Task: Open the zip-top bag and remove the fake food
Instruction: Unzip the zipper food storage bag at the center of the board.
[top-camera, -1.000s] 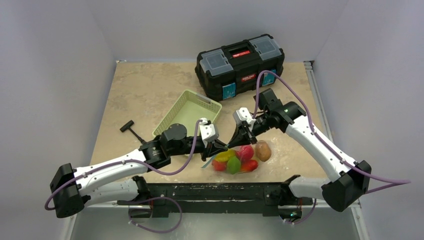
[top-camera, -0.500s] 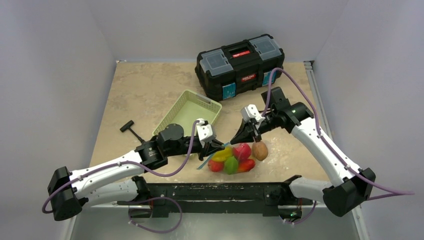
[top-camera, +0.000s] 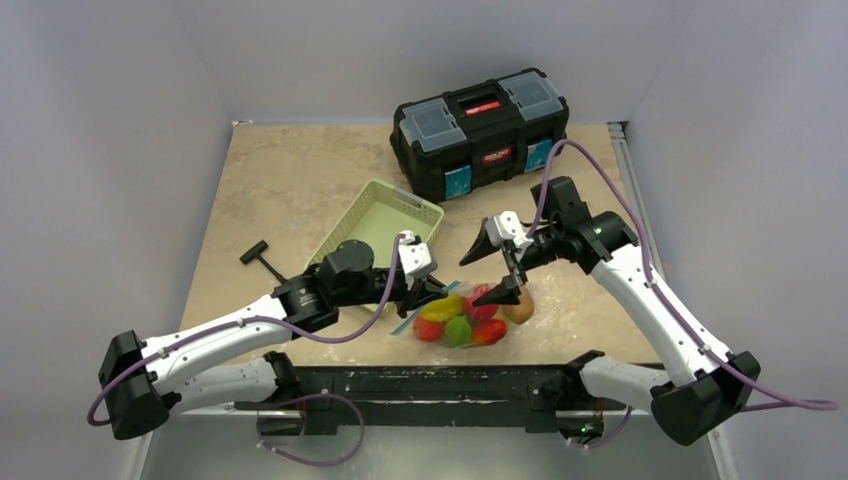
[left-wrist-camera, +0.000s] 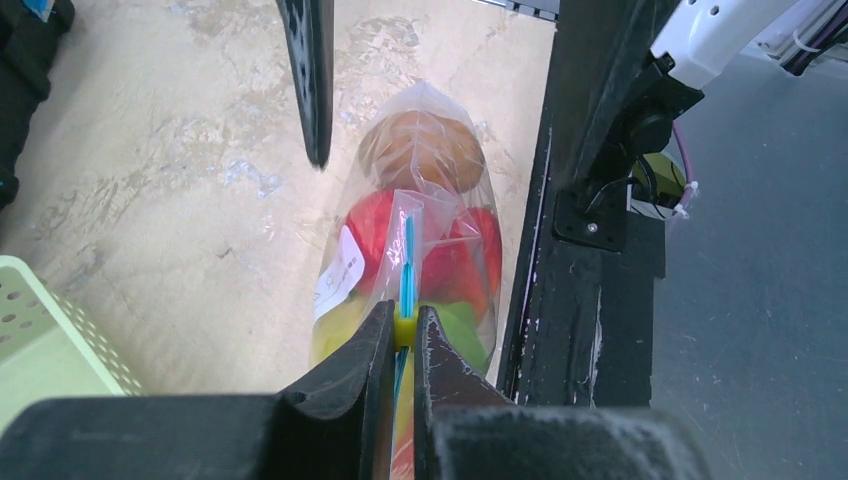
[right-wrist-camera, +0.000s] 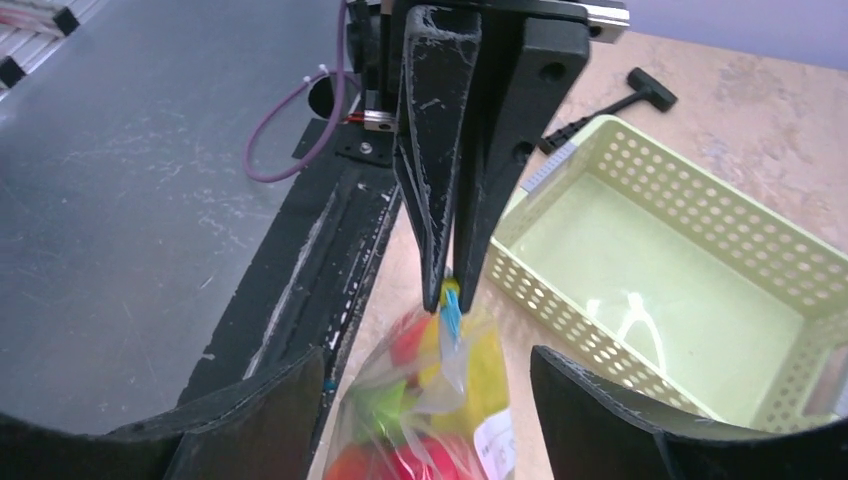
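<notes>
- The zip-top bag (top-camera: 462, 322) lay on the table (top-camera: 280, 190) at its near edge, just beyond the black rail (top-camera: 420, 385). It was near the green basket (top-camera: 375, 225), with the fake food (top-camera: 519, 306) still packed inside it.
- The right gripper (top-camera: 470, 282) had been pressed together a moment earlier. It had now sprung wide apart and gripped nothing.
- It was still close beside the left gripper (left-wrist-camera: 403, 325).
- The left gripper stayed clamped on the teal zip strip (left-wrist-camera: 407, 250), which stood upright along the top of the bag.
- I judged that the right gripper was readying a fresh pinch on the strip. No gap showed in the seal, so the opening was probably not yet done.
- The bag sat under and between the right gripper's spread fingers. One finger (left-wrist-camera: 315, 90) hung just beside the far side of the bag, and I could not tell whether it touched the plastic.
</notes>
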